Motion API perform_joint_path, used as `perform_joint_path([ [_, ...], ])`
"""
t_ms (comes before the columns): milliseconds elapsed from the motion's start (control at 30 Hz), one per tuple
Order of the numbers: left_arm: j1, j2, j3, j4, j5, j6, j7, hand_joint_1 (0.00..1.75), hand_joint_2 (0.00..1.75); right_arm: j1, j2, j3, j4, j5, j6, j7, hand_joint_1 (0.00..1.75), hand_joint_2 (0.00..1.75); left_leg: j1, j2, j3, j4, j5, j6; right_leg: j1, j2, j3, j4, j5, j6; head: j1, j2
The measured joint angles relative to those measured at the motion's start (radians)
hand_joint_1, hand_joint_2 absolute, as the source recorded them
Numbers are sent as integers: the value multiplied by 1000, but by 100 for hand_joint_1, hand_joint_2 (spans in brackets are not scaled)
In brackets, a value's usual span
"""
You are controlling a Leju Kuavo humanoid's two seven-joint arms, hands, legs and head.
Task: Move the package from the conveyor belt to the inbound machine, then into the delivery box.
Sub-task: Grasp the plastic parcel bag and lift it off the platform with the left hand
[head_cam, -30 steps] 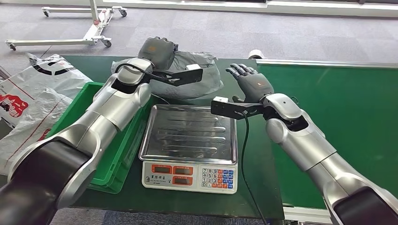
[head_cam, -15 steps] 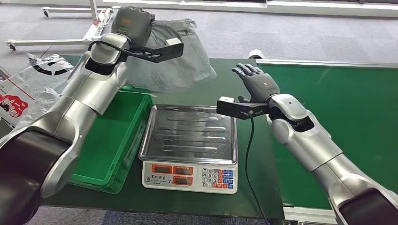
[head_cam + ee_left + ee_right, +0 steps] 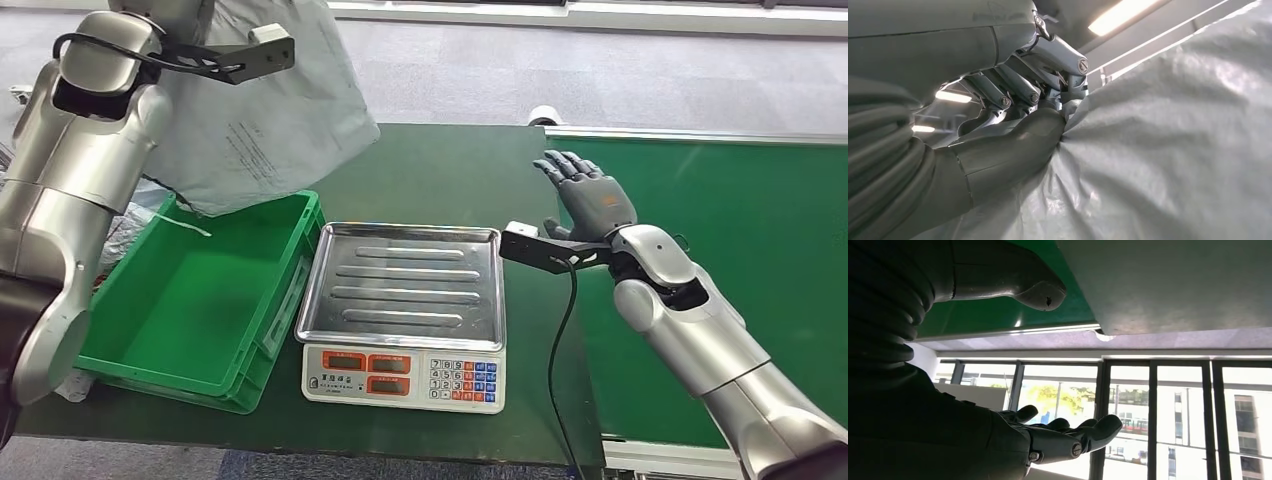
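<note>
Head view: the grey plastic mailer package (image 3: 262, 120) hangs at upper left above the green plastic crate (image 3: 190, 300), beside the steel-topped scale (image 3: 405, 285).

Left wrist view: the left hand (image 3: 1013, 125) grips the package's bunched plastic.

Right wrist view: the right hand (image 3: 1048, 435) is empty, fingers spread.

One grey package (image 3: 262, 130), one green crate (image 3: 180, 300), one scale (image 3: 404, 315), two hands: left (image 3: 1013, 125), right (image 3: 592, 197).

The grey plastic package (image 3: 262, 110), crumpled and printed with small text, hangs in the air above the far end of the open green delivery box (image 3: 190, 300); the steel-topped inbound machine (image 3: 405, 285) stands just beside the box.
</note>
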Motion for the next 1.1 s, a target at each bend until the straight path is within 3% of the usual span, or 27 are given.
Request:
perform_joint_path([
  [367, 19, 145, 3, -54, 48, -28, -33, 175, 175, 22, -39, -34, -25, 1, 0, -10, 0, 175, 0, 1, -1, 0, 0, 0, 0, 0, 0, 0, 0, 0, 0, 0],
  [600, 99, 291, 3, -156, 129, -68, -65, 175, 175, 39, -85, -58, -44, -9, 4, -14, 0, 175, 0, 2, -2, 0, 0, 0, 0, 1, -2, 0, 0, 0, 0, 0],
  [800, 111, 310, 3, -171, 137, -74, -66, 175, 175, 41, -90, -61, -47, -9, 4, -15, 0, 175, 0, 1, -2, 0, 0, 0, 0, 0, -2, 0, 0, 0, 0, 0],
  [833, 129, 334, 3, -187, 160, -89, -69, 175, 175, 44, -95, -63, -51, -14, 4, -16, 0, 175, 0, 2, -2, 0, 0, 0, 0, 1, -2, 0, 0, 0, 0, 0],
  [933, 290, 493, 4, -308, 329, -204, -90, 175, 175, 75, -141, -87, -81, -33, 0, -9, 0, 175, 0, 3, -2, -1, 0, 0, 0, 3, -3, 0, 0, 0, 0, 0],
  [1000, 375, 567, 8, -383, 402, -266, -93, 175, 175, 93, -166, -106, -98, -36, -4, -6, 0, 175, 0, 3, -3, -1, 0, 0, 0, 3, -5, 0, 0, 0, 0, 0],
  [1033, 403, 594, 12, -414, 427, -293, -93, 171, 175, 98, -173, -115, -106, -36, -5, -6, 0, 175, 0, 3, -4, -1, 0, 0, 0, 3, -5, 0, 0, 0, 0, 0],
  [1067, 427, 619, 17, -442, 454, -324, -94, 127, 175, 103, -178, -123, -112, -35, -6, -5, 0, 175, 0, 3, -4, -1, 0, 0, 0, 2, -5, 0, 0, 0, 0, 0],
  [1100, 452, 643, 24, -471, 488, -358, -97, 83, 131, 106, -181, -131, -118, -33, -6, -4, 0, 175, 0, 3, -5, -1, 0, 0, 0, 3, -6, 0, 0, 0, 0, 0],
])
